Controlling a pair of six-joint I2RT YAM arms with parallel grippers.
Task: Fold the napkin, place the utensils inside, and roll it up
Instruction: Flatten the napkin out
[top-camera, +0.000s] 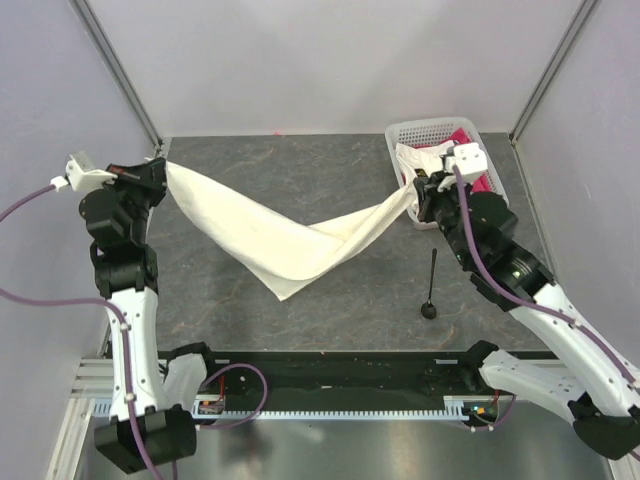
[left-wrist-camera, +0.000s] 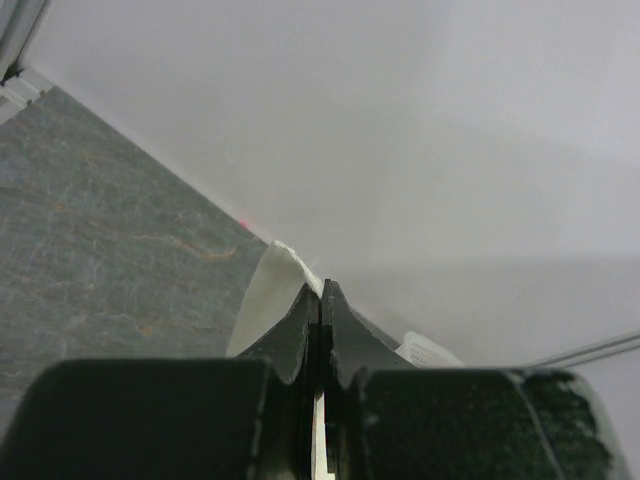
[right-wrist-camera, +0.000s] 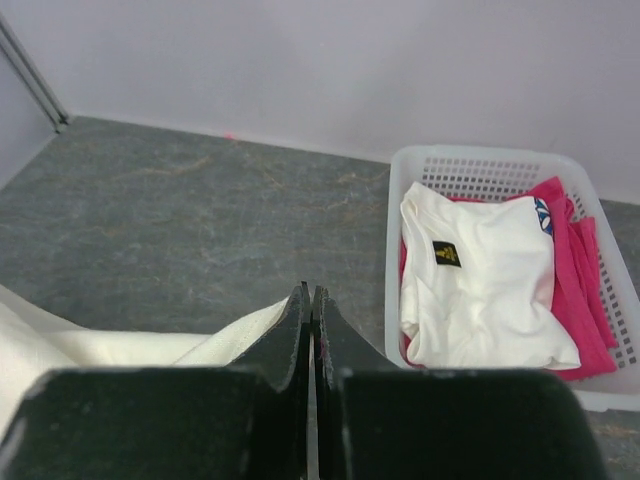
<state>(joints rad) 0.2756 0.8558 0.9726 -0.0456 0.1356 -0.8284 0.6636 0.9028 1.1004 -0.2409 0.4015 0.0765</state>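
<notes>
The cream-white napkin (top-camera: 290, 245) hangs stretched in the air between my two grippers, sagging to a point near the table's middle. My left gripper (top-camera: 160, 172) is shut on its left corner at the far left; that corner shows past the jaws in the left wrist view (left-wrist-camera: 262, 300), gripper (left-wrist-camera: 321, 290). My right gripper (top-camera: 418, 195) is shut on the right corner beside the basket; the cloth trails left in the right wrist view (right-wrist-camera: 120, 348), gripper (right-wrist-camera: 309, 292). The black spoon (top-camera: 431, 285) lies on the table below the right gripper, bowl toward me.
A white plastic basket (top-camera: 400, 132) stands at the back right, holding a white garment with a small dark mark (right-wrist-camera: 480, 280) and a pink cloth (right-wrist-camera: 585, 300). Grey walls enclose the table on three sides.
</notes>
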